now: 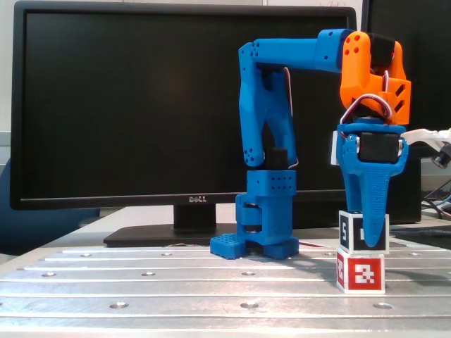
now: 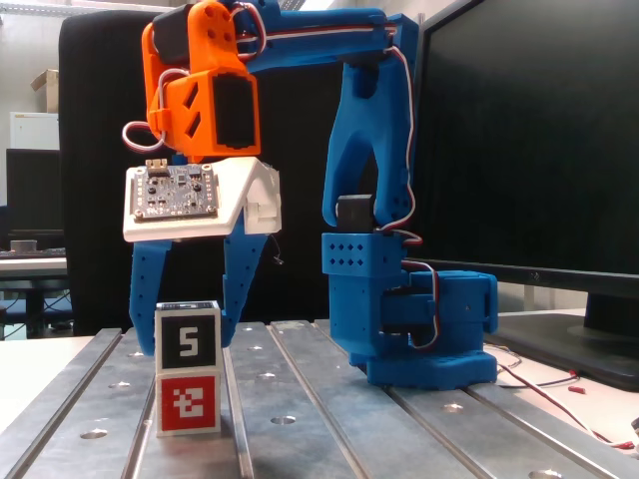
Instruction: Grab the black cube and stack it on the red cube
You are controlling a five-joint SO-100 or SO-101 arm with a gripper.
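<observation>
Black cube point(image 1: 363, 232) sat squarely on top of the red cube point(image 1: 361, 272), stack at the near right of the slotted metal table point(image 1: 176, 282) in a fixed view, near left in another point(image 2: 188, 341). My pincer point(image 2: 185, 334) pointed straight down, fingers point(image 2: 241, 289) either side of the black cube. No visible gap on the right side; left finger point(image 2: 146, 289) was close to the cube, contact unclear. So grasping or released, can't tell which. Monitor point(image 1: 141, 105) stood behind my base point(image 1: 264, 225).

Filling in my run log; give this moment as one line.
black cube on red cube | gripper at black cube, left finger contact unclear | stack placed | arm not withdrawn
</observation>
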